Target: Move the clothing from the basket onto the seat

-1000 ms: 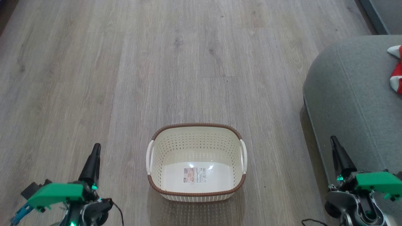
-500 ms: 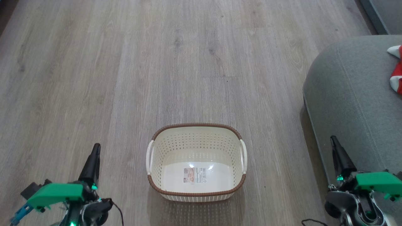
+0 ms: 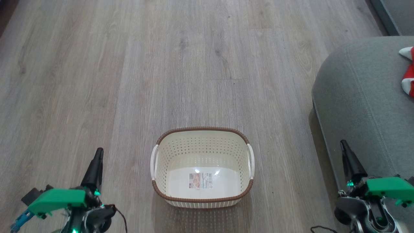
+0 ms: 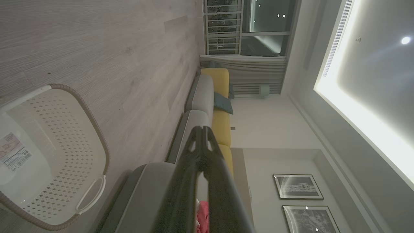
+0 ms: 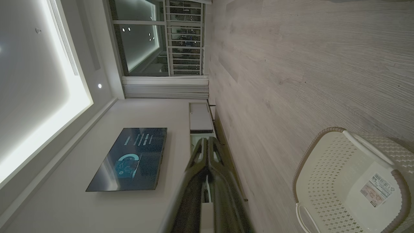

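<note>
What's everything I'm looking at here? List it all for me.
Perforated plastic basket: one, cream with a brown rim, on the floor, holding only a sticker.
Upholstered seat cushion: one, grey, right of the basket.
Fabric clothing: count unclear, red with white trim, on the seat.
Wooden plank floor: one, grey-brown, underneath.
Flat television: one, dark, on a wall.
Framed pictures: two, dark-framed, on a wall.
Left gripper: one, dark fingers shut, lower left.
Right gripper: one, dark fingers shut, lower right.

Home living room: sofa (image 4: 203,95), wall TV (image 5: 129,159), framed pictures (image 4: 297,187), wood floor (image 3: 129,81).
</note>
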Motion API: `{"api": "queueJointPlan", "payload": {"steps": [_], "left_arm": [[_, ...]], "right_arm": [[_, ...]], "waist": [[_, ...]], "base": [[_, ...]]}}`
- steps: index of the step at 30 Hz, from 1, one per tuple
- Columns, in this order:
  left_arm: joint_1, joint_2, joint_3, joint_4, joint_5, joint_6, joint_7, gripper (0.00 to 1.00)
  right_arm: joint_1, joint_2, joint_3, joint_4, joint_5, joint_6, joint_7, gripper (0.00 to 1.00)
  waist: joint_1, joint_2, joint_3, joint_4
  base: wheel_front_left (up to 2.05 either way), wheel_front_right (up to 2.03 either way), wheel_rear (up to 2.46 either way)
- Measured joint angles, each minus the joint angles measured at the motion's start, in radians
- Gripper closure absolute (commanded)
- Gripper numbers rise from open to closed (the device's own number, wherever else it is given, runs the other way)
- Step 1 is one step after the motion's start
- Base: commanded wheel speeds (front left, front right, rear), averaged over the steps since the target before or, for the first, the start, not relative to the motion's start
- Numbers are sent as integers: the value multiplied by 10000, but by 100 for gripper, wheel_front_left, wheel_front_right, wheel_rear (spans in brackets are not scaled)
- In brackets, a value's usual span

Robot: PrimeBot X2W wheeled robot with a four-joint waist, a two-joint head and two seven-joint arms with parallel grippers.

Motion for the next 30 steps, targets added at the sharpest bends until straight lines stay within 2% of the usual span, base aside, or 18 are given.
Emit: {"api": "queueJointPlan", "payload": {"steps": [30], "left_arm": [[0,0,2,0,0,0,0,100]], "right_arm": [[-1,0,0,0,0,0,0,100]], "waist": [[0,0,0,0]], "base": [[0,0,0]]}}
